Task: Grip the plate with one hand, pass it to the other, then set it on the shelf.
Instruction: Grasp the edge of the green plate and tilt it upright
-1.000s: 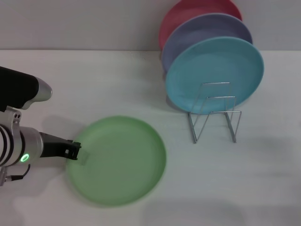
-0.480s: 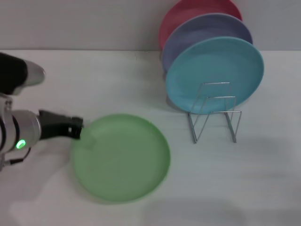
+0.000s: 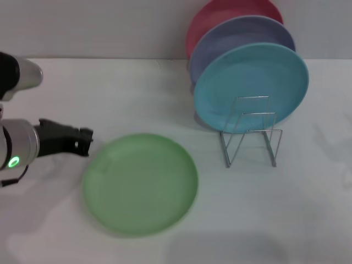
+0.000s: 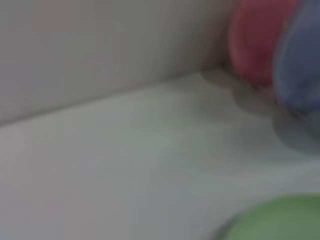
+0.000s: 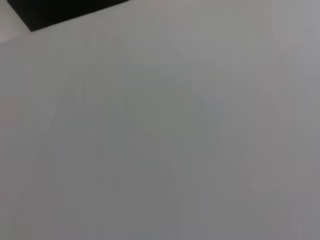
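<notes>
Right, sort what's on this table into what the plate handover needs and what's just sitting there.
Needed:
green plate, flat on the table
wire shelf, front slots free
left gripper, just off the plate's rim

Just there:
turquoise plate, lavender plate and red plate, upright in the shelf

Right gripper: not in view.

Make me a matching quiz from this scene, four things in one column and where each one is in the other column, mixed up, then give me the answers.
Column one:
1. green plate
2. turquoise plate
3. pink plate
4. left gripper

Column two:
A. rearmost of the upright plates, nearest the wall
B. lying flat on the table, in front of the robot
C. just off the flat plate's left edge
D. frontmost upright plate in the wire rack

Pairs: 1-B, 2-D, 3-A, 4-C
</notes>
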